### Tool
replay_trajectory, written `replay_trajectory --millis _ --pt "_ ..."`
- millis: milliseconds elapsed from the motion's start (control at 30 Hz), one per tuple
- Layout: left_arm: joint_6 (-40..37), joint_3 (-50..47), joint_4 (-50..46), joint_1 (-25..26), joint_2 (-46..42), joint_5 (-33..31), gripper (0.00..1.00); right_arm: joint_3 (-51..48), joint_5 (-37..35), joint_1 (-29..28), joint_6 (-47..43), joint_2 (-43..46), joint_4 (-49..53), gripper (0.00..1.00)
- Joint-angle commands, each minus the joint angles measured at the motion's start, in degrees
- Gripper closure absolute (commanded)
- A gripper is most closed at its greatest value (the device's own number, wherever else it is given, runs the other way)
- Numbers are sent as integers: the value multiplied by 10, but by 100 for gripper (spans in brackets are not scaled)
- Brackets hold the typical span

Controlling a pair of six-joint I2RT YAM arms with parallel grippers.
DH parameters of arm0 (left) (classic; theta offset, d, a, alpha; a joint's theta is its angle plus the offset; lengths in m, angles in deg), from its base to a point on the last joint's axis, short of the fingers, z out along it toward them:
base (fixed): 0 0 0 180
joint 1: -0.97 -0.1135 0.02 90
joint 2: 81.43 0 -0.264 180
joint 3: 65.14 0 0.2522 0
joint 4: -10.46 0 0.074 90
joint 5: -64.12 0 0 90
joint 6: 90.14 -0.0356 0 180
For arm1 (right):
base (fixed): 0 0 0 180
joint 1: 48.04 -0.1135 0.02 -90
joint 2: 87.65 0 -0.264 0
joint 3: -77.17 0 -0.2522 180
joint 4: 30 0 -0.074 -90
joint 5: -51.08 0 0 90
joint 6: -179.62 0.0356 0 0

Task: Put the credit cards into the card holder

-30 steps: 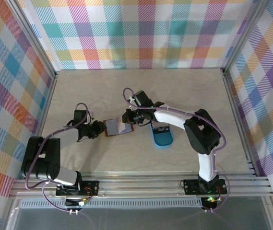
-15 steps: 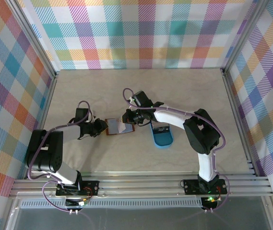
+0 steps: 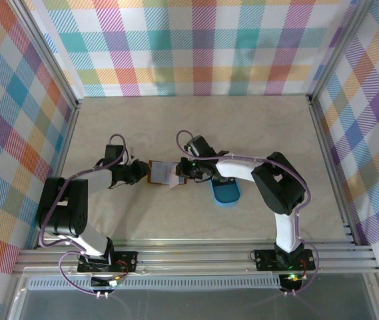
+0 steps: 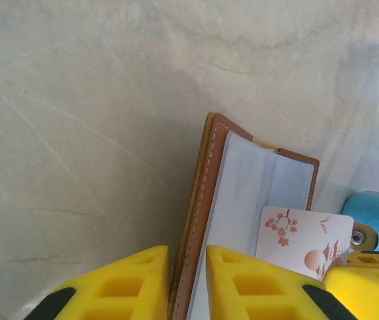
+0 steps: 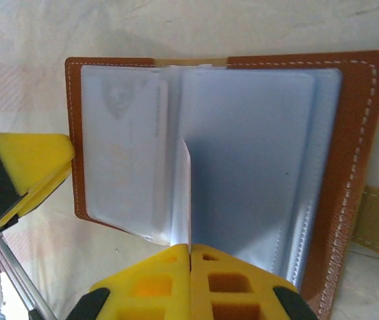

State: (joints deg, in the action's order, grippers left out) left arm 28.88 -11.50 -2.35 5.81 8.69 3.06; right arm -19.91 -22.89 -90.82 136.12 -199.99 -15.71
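The card holder (image 3: 157, 172) lies open at mid-table, brown leather with clear plastic sleeves (image 5: 256, 153). My left gripper (image 4: 188, 259) is slightly open around its leather left edge (image 4: 206, 193), one yellow finger on each side. A thin pale credit card (image 5: 188, 193) stands edge-on over the sleeves, and my right gripper (image 5: 190, 248) is shut on it. In the left wrist view that credit card (image 4: 301, 239) shows a cherry-blossom print. Another card (image 5: 124, 127) sits faintly inside the left sleeve.
A blue oval tray (image 3: 226, 193) sits just right of the holder, partly under my right arm, and shows in the left wrist view (image 4: 376, 208). Plaid walls and metal rails enclose the table on three sides.
My left gripper has shifted a little toward the far wall, carrying the holder's edge with it. My right gripper has come down a little with the card, closer over the open sleeves.
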Motion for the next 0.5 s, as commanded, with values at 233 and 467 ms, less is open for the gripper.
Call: replay_trajectory --millis 233,467 --pt "2 -3 -23 3 -53 21 87 -1 -17 1 36 25 -55 100" --pt "-1 6 1 5 -15 34 95 8 -15 0 36 20 -54 100"
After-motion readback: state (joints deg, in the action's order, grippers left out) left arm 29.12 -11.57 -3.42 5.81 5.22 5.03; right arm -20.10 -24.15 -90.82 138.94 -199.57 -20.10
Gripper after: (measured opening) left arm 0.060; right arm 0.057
